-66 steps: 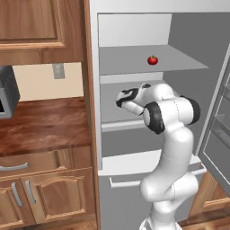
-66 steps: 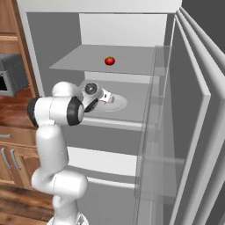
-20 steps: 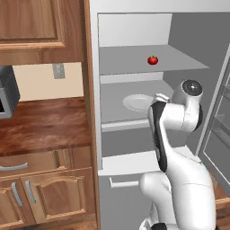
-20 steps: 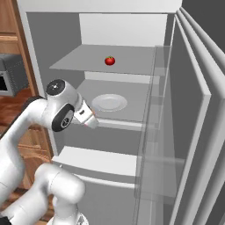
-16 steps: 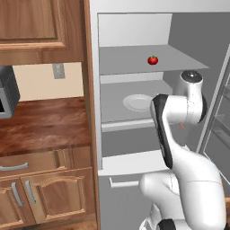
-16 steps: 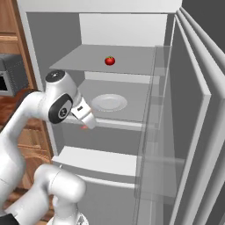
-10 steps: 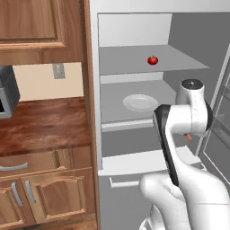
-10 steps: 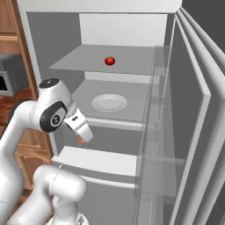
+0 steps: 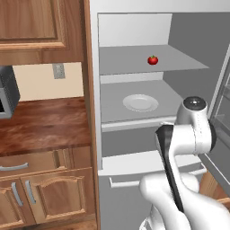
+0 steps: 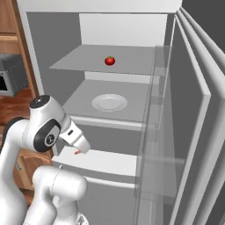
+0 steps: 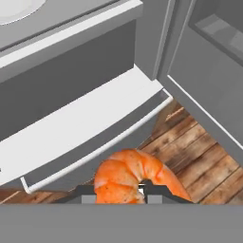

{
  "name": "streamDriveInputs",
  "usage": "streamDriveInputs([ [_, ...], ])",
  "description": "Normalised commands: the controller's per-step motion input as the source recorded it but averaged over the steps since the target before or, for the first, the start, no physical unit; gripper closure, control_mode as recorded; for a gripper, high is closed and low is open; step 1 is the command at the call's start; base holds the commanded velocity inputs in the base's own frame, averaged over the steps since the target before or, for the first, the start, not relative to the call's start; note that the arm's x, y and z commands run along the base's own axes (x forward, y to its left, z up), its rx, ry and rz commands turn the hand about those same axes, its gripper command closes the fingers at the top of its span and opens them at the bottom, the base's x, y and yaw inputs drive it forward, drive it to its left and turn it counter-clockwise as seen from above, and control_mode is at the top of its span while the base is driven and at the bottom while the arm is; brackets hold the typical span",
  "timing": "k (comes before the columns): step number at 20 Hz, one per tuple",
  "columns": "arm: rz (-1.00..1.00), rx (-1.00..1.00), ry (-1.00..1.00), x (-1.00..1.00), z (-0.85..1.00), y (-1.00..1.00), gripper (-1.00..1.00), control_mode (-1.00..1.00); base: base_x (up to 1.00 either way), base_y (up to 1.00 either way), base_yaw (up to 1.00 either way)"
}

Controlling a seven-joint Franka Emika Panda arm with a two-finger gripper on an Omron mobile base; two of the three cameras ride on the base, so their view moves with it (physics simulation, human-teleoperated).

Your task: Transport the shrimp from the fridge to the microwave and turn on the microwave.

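Note:
An orange-pink shrimp is pinched between my gripper's dark fingertips in the hand view, so the gripper is shut on it. In the right base view the gripper hangs outside the open fridge, just in front of its lower drawer, with a speck of orange shrimp at its tip. In the left base view my own arm hides the hand in front of the fridge. The black microwave stands on the wooden counter at the far left, also seen as the microwave from the right.
A bare white plate lies on the middle shelf and a red tomato on the upper shelf. The open fridge door stands at the right. A wooden counter and cabinets lie left; wooden floor is below the hand.
The arm has drawn back out of the middle shelf, away from the plate, and the hand has swung down in front of the lower drawer with the shrimp in it.

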Motion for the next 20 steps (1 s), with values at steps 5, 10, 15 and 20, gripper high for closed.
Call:
streamDriveInputs([
  [5, 0.06, 0.0, -0.12, 0.0, 0.13, 0.0, 1.0, -1.0, 0.0, 0.0, 0.0],
  [10, 0.04, 0.0, -0.11, 0.0, 0.01, 0.0, 1.0, -1.0, 0.0, 0.0, 0.0],
  [15, 0.03, 0.0, -0.08, -0.05, 0.01, 0.0, 1.0, 1.0, -0.1, 0.0, 0.03],
  [20, 0.0, 0.0, 0.0, 0.0, 0.0, 0.0, 1.0, 1.0, -0.3, 0.04, 0.18],
])
